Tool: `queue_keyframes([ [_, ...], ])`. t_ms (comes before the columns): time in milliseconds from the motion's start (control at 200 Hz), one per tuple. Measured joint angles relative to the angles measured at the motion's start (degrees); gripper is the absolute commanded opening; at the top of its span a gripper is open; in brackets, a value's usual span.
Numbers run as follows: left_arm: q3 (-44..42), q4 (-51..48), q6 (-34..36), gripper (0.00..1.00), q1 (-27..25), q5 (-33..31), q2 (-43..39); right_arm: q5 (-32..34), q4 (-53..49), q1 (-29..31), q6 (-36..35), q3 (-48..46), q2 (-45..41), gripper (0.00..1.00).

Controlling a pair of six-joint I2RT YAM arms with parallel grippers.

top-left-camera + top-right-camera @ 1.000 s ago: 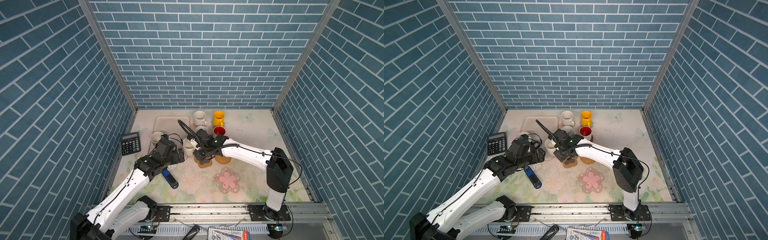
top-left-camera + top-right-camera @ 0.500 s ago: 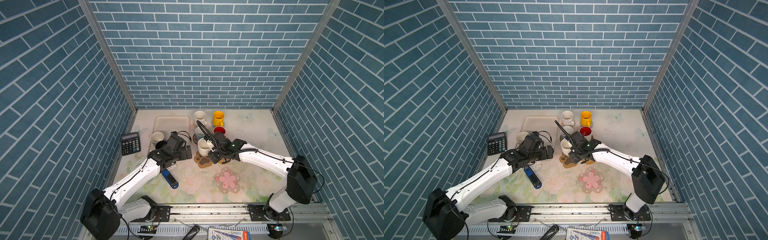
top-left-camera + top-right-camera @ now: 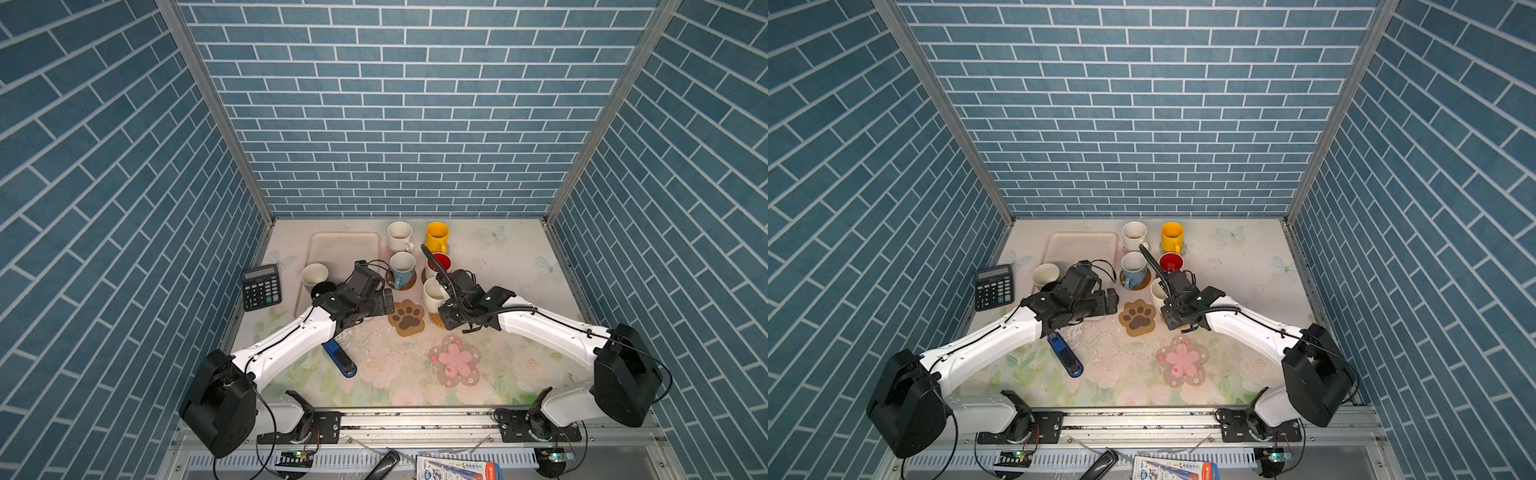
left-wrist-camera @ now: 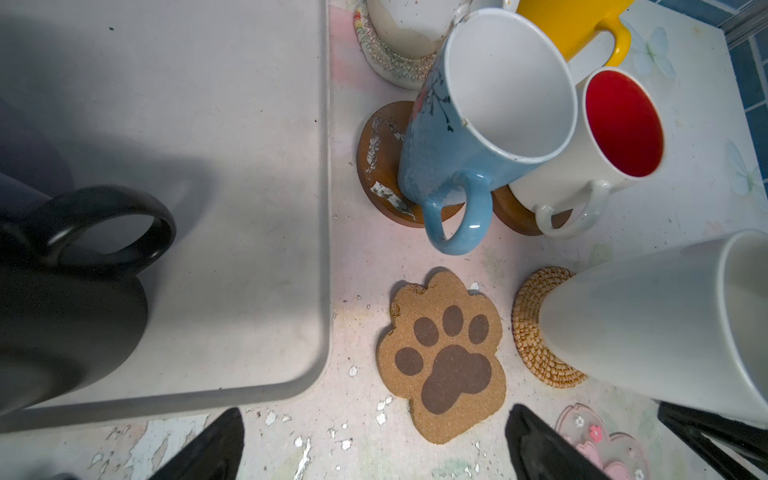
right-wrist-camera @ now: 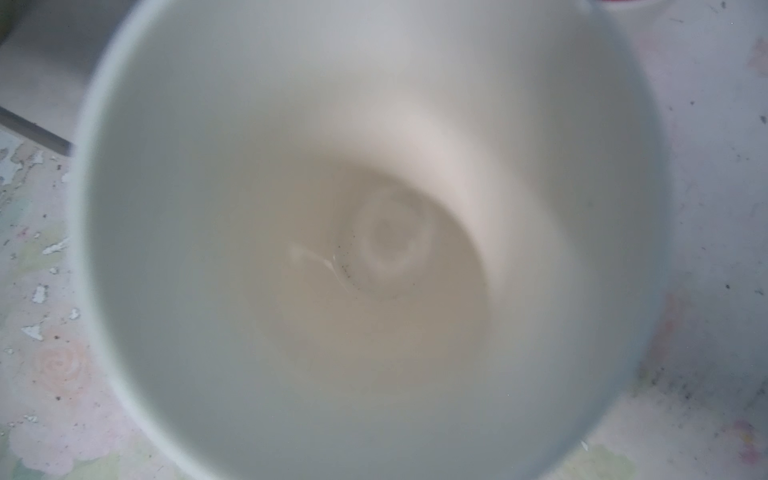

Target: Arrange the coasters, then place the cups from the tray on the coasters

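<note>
- The pale mug (image 3: pixel 433 294) is standing upright over the round rattan mat (image 4: pixel 534 332) and hiding most of it in both top views. Its bare inside is filling the right wrist view.
- The right pincer (image 3: pixel 444 300) is pressing in at that mug's side with its jaws drawn narrow. It appears to be gripping the wall or handle, though the contact itself is hidden.
- The paw-shaped mat (image 3: pixel 407 318) is lying bare just beside the rattan mat, between the two pincers.
- The left pincer (image 4: pixel 374 449) is hanging wide open and holding nothing. It is hovering over the worktop (image 3: pixel 498 270) by the near corner of the tray (image 3: pixel 345 251), with its fingertips (image 4: pixel 536 446) near the paw-shaped mat.
- Behind the paw-shaped mat, the light blue mug (image 3: pixel 402 268) is sitting on a brown disc (image 4: pixel 380 166). Close beside it, the red-lined mug (image 3: pixel 439 262) is sitting on a second brown disc (image 4: pixel 509 214).
- Further back, the speckled mug (image 3: pixel 399 236) is standing on the white woven mat (image 4: pixel 392 64), with the yellow mug (image 3: pixel 436 237) next to it.
- The tray is lying at the back left of the worktop. The cream mug (image 3: pixel 314 275) and the black mug (image 4: pixel 62 316) are standing at its near end.
- The pink flower mat (image 3: pixel 455 360) is lying bare nearer the front edge, apart from the other mats.
- A calculator (image 3: pixel 261 286) is sitting left of the tray, and a blue object (image 3: pixel 340 360) is lying beside the left arm.
</note>
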Motion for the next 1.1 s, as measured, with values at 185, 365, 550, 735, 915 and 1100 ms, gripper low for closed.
queue_keyframes([
  [185, 0.46, 0.68, -0.33, 0.99, -0.02, -0.28, 1.03, 0.98, 2.05, -1.27, 1.31, -3.5, -1.81, 0.0],
  [365, 0.48, 0.81, -0.94, 0.99, -0.02, -0.7, 2.47, 0.98, 3.87, -2.27, 1.7, -5.62, -1.79, 0.0],
  [550, 1.01, 0.79, -1.22, 0.99, -0.02, -1.01, 3.3, 1.38, 5.09, -2.51, 2.21, -6.16, -1.66, 0.0],
  [735, 1.22, 0.81, -1.33, 0.99, -0.07, -1.79, 3.37, 1.77, 6.93, -2.51, 2.29, -7.43, -1.11, 0.0],
  [915, 1.44, 0.26, -1.57, 0.99, -0.09, -3.21, 3.41, 1.81, 7.65, -2.6, 2.32, -8.59, -0.31, 0.0],
  [1100, 3.23, -1.9, -1.66, 0.99, -0.11, -4.85, 3.52, 1.79, 8.81, -2.64, 2.32, -8.94, -0.13, 0.03],
])
